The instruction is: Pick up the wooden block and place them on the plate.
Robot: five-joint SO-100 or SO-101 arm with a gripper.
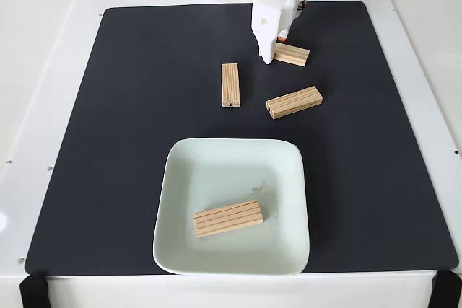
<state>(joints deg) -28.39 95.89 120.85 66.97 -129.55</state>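
Gripper sits at upper centre, at the left end of a wooden block whose long axis runs rightward, slightly down-frame; whether its jaws grip cannot be told. Plate lies at lower centre.

One wooden block flat on mint plate; three others on mat.

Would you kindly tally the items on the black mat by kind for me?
Wooden blocks: 4 (one on the plate, three on the mat)
Plates: 1
Total: 5
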